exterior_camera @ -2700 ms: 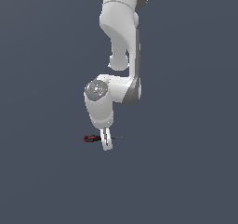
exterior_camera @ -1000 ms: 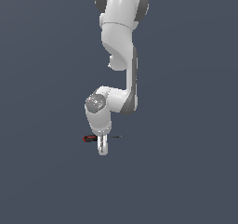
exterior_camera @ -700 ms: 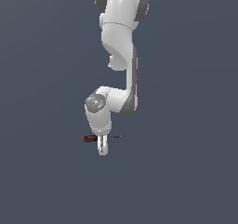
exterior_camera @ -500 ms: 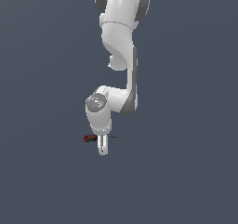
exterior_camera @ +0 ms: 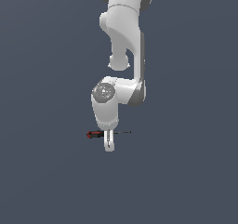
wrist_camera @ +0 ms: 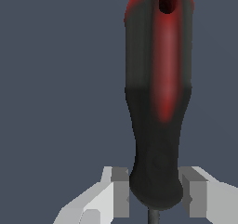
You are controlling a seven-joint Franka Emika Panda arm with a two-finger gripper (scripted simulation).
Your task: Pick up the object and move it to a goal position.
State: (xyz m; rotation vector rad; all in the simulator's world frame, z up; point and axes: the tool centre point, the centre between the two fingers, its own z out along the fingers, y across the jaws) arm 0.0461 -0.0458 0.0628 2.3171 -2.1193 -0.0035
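Note:
The object is a small screwdriver [exterior_camera: 94,134] with a red-and-black handle and a thin dark shaft, and it lies level. Its handle points to the exterior view's left and its shaft to the right. My gripper [exterior_camera: 109,145] points straight down and crosses the screwdriver where the handle meets the shaft. In the wrist view the handle [wrist_camera: 158,102] is a band right of the middle, with bare ground on both sides. My gripper [wrist_camera: 158,193] has its two grey pads [wrist_camera: 122,190] pressed against both sides of the handle's narrow end, so it is shut on it.
A plain dark grey-blue ground surrounds the arm. The white arm [exterior_camera: 123,42] rises above the gripper to the upper edge of the exterior view.
Compared with half a second ago, the arm's lower joint and gripper sit slightly higher and further to the exterior view's right. The screwdriver has shifted with them.

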